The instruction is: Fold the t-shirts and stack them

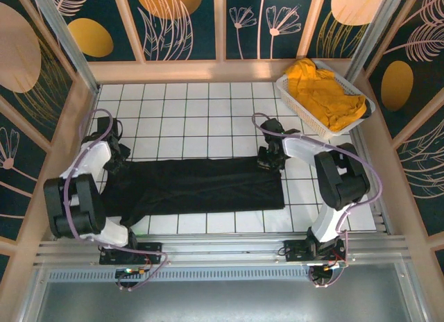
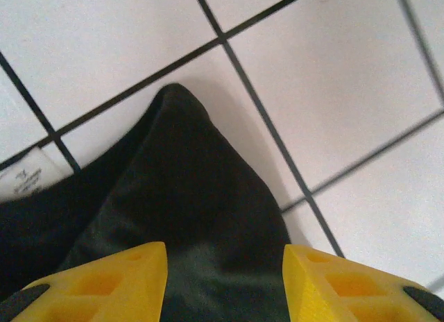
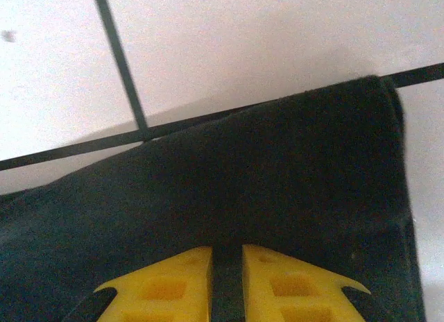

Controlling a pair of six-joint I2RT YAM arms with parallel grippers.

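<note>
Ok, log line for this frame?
large plain black t-shirt: flat strip | left gripper: open over its end | right gripper: shut on it | mustard-yellow t-shirt: in white lattice basket

Two white-and-black arms of mine, tipped with yellow pincers.
My left arm (image 1: pixel 87 166) and right arm (image 1: pixel 305 148) have white casings between chunky black joint housings, and a pale lilac cable (image 1: pixel 254 122) loops along each. My left gripper (image 2: pixel 222 266) and right gripper (image 3: pixel 227 266) have bright yellow wedge-shaped fingers (image 2: pixel 132 280) with square recesses and black outer corners.
</note>
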